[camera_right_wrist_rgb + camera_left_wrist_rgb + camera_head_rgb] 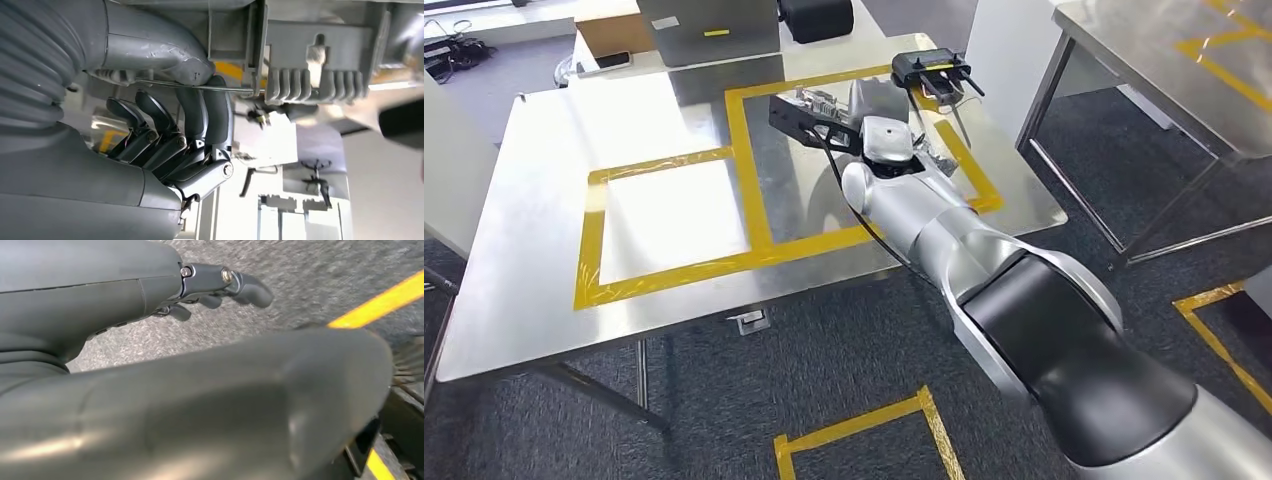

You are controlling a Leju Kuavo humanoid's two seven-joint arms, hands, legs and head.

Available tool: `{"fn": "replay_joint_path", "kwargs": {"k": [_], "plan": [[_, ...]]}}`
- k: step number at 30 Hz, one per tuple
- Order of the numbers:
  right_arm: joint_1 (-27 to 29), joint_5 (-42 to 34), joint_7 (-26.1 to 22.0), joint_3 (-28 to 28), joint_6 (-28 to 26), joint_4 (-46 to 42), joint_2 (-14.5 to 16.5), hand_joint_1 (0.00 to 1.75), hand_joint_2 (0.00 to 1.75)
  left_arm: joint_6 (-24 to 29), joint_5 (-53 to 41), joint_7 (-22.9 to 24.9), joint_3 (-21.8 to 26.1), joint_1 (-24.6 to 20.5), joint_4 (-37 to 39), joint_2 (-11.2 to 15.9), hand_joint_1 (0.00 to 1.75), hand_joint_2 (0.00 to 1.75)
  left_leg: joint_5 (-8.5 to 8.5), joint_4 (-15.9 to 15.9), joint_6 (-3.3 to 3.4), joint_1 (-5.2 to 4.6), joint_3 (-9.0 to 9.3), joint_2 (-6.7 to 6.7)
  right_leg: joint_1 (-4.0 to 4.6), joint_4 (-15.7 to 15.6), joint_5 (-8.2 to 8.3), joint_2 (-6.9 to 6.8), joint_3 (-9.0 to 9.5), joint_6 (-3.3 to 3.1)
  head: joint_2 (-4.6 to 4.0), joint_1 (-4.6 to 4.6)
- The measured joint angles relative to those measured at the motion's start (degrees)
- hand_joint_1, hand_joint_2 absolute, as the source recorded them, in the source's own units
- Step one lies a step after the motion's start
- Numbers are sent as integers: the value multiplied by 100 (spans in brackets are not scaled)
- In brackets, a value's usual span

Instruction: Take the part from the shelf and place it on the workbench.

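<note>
One ribbed grey metal part (315, 60) pinched by right hand (165, 120) fingers over steel workbench (544, 290).

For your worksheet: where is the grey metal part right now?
In the head view, the part is held by the right hand over the workbench's right yellow-taped square.

A workshop or robot test lab: steel workbenches (544, 300) stand on grey carpet (824, 370), with yellow tape (754, 170) marking squares on bench and floor (much as factory work cells are marked), and a cardboard box (609, 25) behind.
</note>
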Motion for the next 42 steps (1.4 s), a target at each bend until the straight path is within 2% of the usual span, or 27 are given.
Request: {"fn": "replay_joint_path", "kwargs": {"k": [1, 3, 4, 5, 6, 7, 9, 10, 11, 13, 18, 22, 27, 33, 37, 41, 42], "plan": [[-62, 2, -1, 0, 1, -11, 22, 162, 175, -1, -3, -3, 1, -30, -4, 3, 0, 0, -35, 342, -53, 15, -210, 79, -10, 9, -72, -1, 71, -26, 0, -14], [-89, 3, 4, 0, 9, -16, 33, 162, 175, -1, -14, -6, 1, -86, -3, -1, 0, 0, -368, 850, -153, 79, -615, 194, -18, 13, -220, 0, 224, -45, 0, -42], [-77, 8, 5, 0, 10, -15, 29, 162, 175, -1, -22, -7, 1, -104, -3, -1, 0, 0, -568, 977, -193, 115, -788, 218, -25, 19, -293, -2, 296, -44, 0, -41], [-64, 14, 5, 0, 11, -15, 26, 162, 175, -1, -34, -9, 1, -110, -3, 0, 0, 0, -688, 990, -221, 145, -917, 233, -38, 29, -363, -3, 361, -37, 0, -42], [-57, 22, 7, 0, 11, -15, 24, 162, 175, -1, -49, -14, 1, -109, -3, 0, 0, 0, -660, 870, -243, 167, -992, 242, -55, 43, -431, -2, 420, -25, 0, -43], [-54, 30, 8, 0, 10, -15, 21, 162, 175, -1, -62, -25, 1, -105, -3, 1, 0, 0, -447, 616, -257, 182, -1013, 249, -76, 61, -495, -1, 477, -4, 0, -43], [-36, 44, 9, 0, 10, -13, 8, 162, 175, -1, -89, -67, 1, -89, -1, 3, 0, 0, 312, -94, -249, 189, -992, 261, -107, 100, -607, 1, 569, 58, 0, -44], [-23, 49, 7, 0, 9, -11, -2, 162, 175, -1, -103, -97, 0, -83, 1, 5, 0, 0, 582, -404, -219, 180, -942, 268, -111, 119, -652, 2, 588, 97, 0, -44], [-10, 52, 7, 0, 9, -9, -9, 162, 175, -1, -116, -130, -1, -79, 2, 8, 0, 0, 730, -589, -180, 171, -912, 272, -107, 134, -686, 2, 590, 134, 0, -41], [2, 62, 5, 0, 11, -7, -26, 162, 175, -1, -132, -185, -3, -83, 3, 9, 0, 0, 711, -694, -132, 171, -854, 265, -85, 176, -729, -5, 567, 162, 0, -29], [8, 93, -5, 0, 17, -7, -48, 162, 175, -1, -153, -201, -8, -105, 3, -6, 0, 0, 693, -678, -94, 174, -866, 210, -75, 152, -728, -51, 598, 142, 0, -16], [10, 105, -55, 0, 18, -7, -48, 162, 175, -1, -154, -190, -17, -114, 3, -19, 0, 0, 672, -661, -46, 161, -867, 215, -84, 96, -749, -56, 635, 177, 1, -18], [16, 119, -223, 0, 31, -7, -38, 162, 175, -1, -143, -137, -17, -142, 3, -23, 0, 0, 681, -649, -15, 150, -867, 225, -96, 91, -735, -56, 639, 263, 0, -19], [78, 109, -314, -7, 23, -7, 22, 162, 175, -1, -145, -90, -17, -181, 1, -23, 0, 0, 699, -649, -3, 153, -861, 225, -99, 105, -726, -57, 638, 275, 0, -20], [112, 109, -330, -7, 10, -7, 42, 0, 0, -1, -148, -109, -19, -192, 1, -23, 0, 175, 705, -649, -10, 154, -855, 224, -99, 116, -726, -59, 638, 275, 0, -20], [162, 108, -355, -10, -3, -7, 42, 0, 0, -1, -165, -81, -19, -193, 1, -23, 0, 175, 706, -649, -11, 154, -852, 225, -99, 122, -727, -58, 638, 275, 0, -20], [180, 106, -358, -11, -4, -7, 41, 0, 0, -1, -170, -75, -19, -193, 1, -23, 0, 131, 707, -649, -13, 154, -851, 225, -99, 123, -727, -58, 638, 275, 0, -20]]}}
